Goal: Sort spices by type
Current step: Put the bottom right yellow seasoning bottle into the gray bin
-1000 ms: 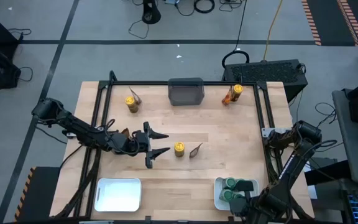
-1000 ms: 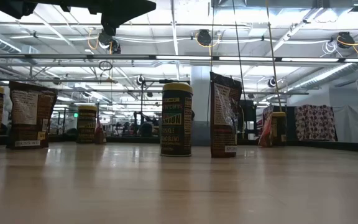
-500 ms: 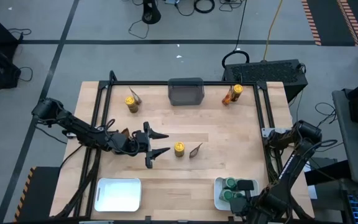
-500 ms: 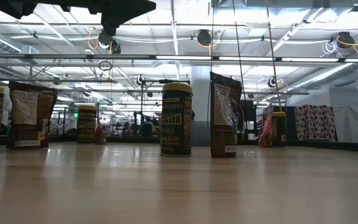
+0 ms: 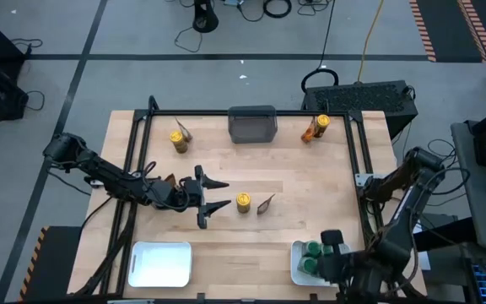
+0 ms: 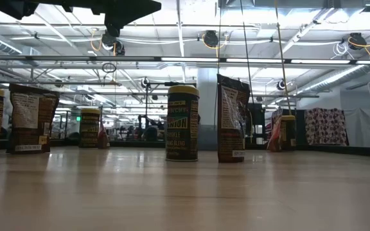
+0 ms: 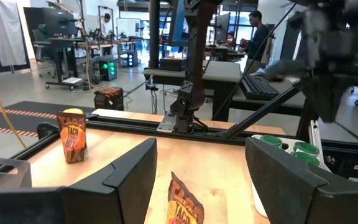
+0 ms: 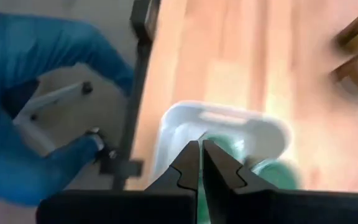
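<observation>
Over at the near right corner of the pale wooden table (image 5: 294,190), the right gripper (image 5: 332,239) has lifted and drifted back from the white rectangular tray (image 5: 296,263) holding the green-lidded round jars (image 5: 312,248). A second ago it sat low against that tray; now it hangs above the tray's middle, fingers pinched together with nothing between them, as the right wrist view shows (image 8: 197,163). I read that as the green batch delivered and the arm clearing out.

Meanwhile the left gripper (image 5: 212,195) hasn't budged in that time. It hovers at mid-table, fingers spread wide and empty, pointing at the yellow-lidded round jar (image 5: 243,201) standing just beyond its tips. Right beside that jar leans a thin brown-orange pointed packet (image 5: 265,203); the left wrist view catches the packet between the spread fingers (image 7: 183,205).

Elsewhere, another yellow-lidded jar with its packet (image 5: 178,136) waits near the far left, a third pairing (image 5: 316,127) at the far right, and the dark grey bin (image 5: 252,124) sits between them. An empty white tray (image 5: 160,263) lies at the near left.

So one type looks finished, and yellow jars and packets remain scattered. Next grab likely falls to the left arm, and that packet crowding the jar could get knocked.
</observation>
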You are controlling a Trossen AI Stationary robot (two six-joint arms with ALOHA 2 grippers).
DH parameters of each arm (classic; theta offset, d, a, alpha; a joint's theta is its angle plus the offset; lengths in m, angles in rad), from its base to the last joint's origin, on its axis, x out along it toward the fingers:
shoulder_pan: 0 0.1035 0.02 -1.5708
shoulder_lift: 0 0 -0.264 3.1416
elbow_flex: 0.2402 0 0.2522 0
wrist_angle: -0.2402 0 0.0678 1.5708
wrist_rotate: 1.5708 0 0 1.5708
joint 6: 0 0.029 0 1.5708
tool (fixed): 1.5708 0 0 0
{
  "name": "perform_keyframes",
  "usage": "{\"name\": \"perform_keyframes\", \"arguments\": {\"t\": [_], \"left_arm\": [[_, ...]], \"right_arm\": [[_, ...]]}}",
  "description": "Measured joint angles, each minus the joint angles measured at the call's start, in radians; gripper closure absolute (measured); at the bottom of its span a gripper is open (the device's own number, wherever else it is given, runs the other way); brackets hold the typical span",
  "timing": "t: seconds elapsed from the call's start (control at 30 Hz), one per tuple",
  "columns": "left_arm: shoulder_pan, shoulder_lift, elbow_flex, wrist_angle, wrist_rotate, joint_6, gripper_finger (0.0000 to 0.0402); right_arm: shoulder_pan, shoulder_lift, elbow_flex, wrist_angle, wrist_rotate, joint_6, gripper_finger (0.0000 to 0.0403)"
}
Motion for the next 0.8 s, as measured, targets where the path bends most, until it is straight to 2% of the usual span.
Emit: {"name": "perform_keyframes", "arguments": {"t": [0.17,0.4,0.57,0.67,0.8], "left_arm": [[-0.001,0.000,0.000,-0.006,0.045,-0.027,0.0153],[-0.004,0.000,0.000,-0.090,0.040,-0.054,0.0153],[0.017,0.000,0.000,-0.164,0.061,-0.080,0.0153],[0.046,0.000,0.005,-0.219,0.097,-0.121,0.0153],[0.116,0.000,0.070,-0.408,0.157,-0.183,0.0153]], "right_arm": [[-0.047,-0.059,0.000,-0.009,0.097,-0.181,0.0403],[-0.199,-0.221,-0.108,0.067,0.090,-0.367,0.0403],[-0.368,-0.391,-0.293,0.301,-0.071,-0.528,0.0403],[-0.454,-0.471,-0.412,0.447,-0.086,-0.586,0.0403],[-0.530,-0.534,-0.550,0.609,-0.086,-0.606,0.0403]]}}
